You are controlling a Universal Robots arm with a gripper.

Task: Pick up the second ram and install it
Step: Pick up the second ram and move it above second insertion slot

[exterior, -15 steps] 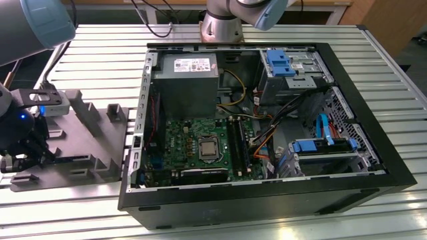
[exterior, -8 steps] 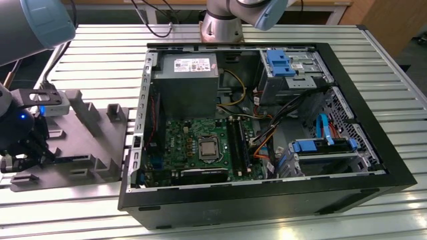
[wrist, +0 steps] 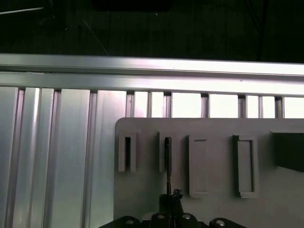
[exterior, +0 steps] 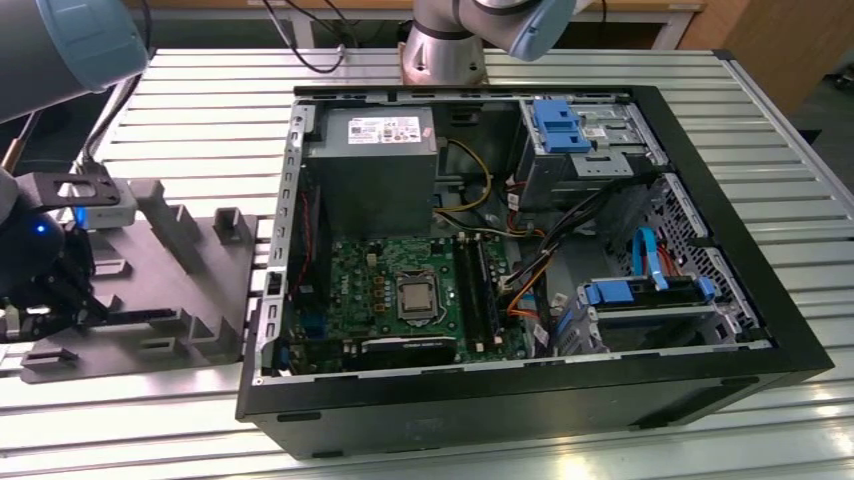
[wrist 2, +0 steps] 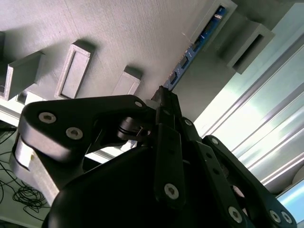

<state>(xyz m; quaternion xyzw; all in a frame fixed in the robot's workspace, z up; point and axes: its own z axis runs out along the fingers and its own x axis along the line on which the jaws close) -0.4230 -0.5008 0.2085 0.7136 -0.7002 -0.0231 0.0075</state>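
Plainly, the step in hand is the pick. The gripper (wrist 2: 164, 97) is down at the grey holder plate (exterior: 174, 290), and its fingers look clenched on the near end of the second ram (wrist 2: 199, 40). The ram stands on edge in one of the plate's narrow slots. In the first wrist view it shows as a thin dark line (wrist: 167, 161) running from the slot straight into the gripper (wrist: 171, 197). The neighbouring pockets of the plate (wrist: 142, 199) stand vacant.

To do this well, I judge the grip should sit square across the board's two flat faces and the pull should run straight along the slot walls. A tilted pull could wedge so thin a board or flex it. The fingers appear to bite near one end and not at the middle, so the free end may swing once it leaves the slot.

The ram is a flat, stiff strip, dark blue-green and probably slick to hold. The plate is matt grey with a fine ribbed grain and has raised rectangular walls with blunt corners. It lies on a ribbed, shiny aluminium table (exterior: 200, 120). In the exterior view the gripper (exterior: 40, 285) sits at the plate's far side from the open computer case (exterior: 534, 400), which lies just beside the plate. The green motherboard (exterior: 387, 290) is inside that case, well apart from the ram.
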